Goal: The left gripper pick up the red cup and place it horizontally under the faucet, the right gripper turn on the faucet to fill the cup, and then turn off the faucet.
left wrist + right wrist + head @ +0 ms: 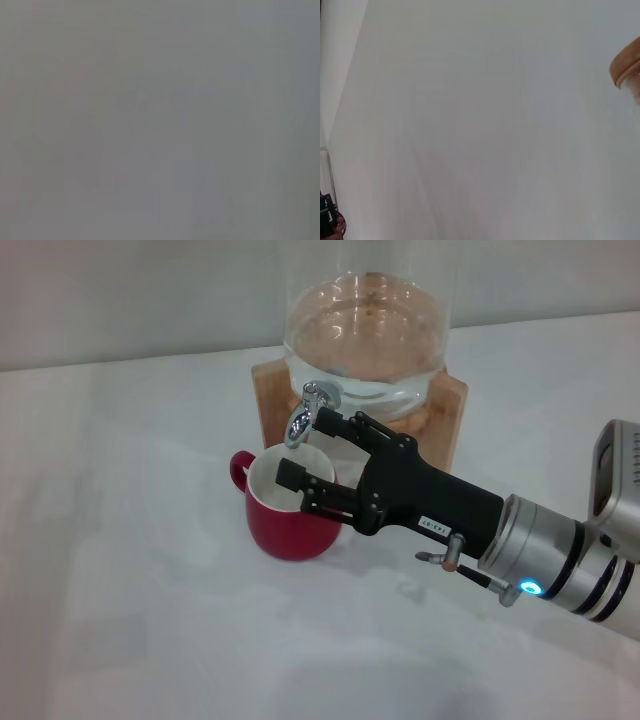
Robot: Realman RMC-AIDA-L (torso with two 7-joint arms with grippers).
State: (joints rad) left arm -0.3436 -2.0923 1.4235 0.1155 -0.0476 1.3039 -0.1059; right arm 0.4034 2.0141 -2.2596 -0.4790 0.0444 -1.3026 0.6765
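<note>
The red cup stands on the white surface under the faucet. The right gripper has open jaws, one finger touching the lever, holding nothing; it should push gently, avoiding the rim.

Right gripper reaching in from right, arm stretched forward, fingers spread apart (left arm out of sight).

The plain white counter carries a squat dark-red ceramic cup, upright, just in front of a wooden stand holding a clear glass dispenser.
</note>
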